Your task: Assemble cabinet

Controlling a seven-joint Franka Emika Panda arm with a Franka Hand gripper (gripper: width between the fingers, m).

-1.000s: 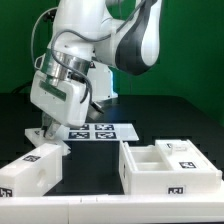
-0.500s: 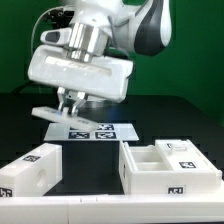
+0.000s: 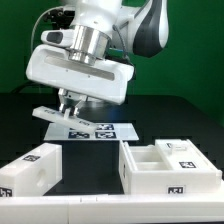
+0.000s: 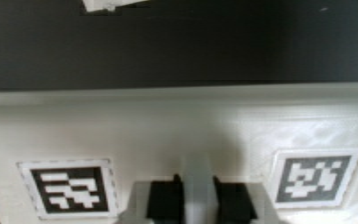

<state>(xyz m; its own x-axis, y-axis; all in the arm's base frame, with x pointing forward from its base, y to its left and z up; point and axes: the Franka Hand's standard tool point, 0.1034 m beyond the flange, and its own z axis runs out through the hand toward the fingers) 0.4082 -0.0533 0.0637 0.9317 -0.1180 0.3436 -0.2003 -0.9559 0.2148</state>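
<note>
Externally: gripper (image 3: 68, 105) pinches a thin white cabinet panel (image 3: 50, 113), tilted in the air over the marker board (image 3: 110, 132). Left cabinet box (image 3: 30, 172) and right cabinet box (image 3: 170, 168) rest on the table (image 3: 95, 190). Wrist view: fingers (image 4: 158, 205) clamp the panel's raised handle between two tags (image 4: 69, 188).

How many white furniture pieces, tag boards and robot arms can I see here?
White cabinet pieces: 3 (flat panel in the gripper, closed box, open box)
Marker board: 1
Robot arm: 1
Total: 5
</note>
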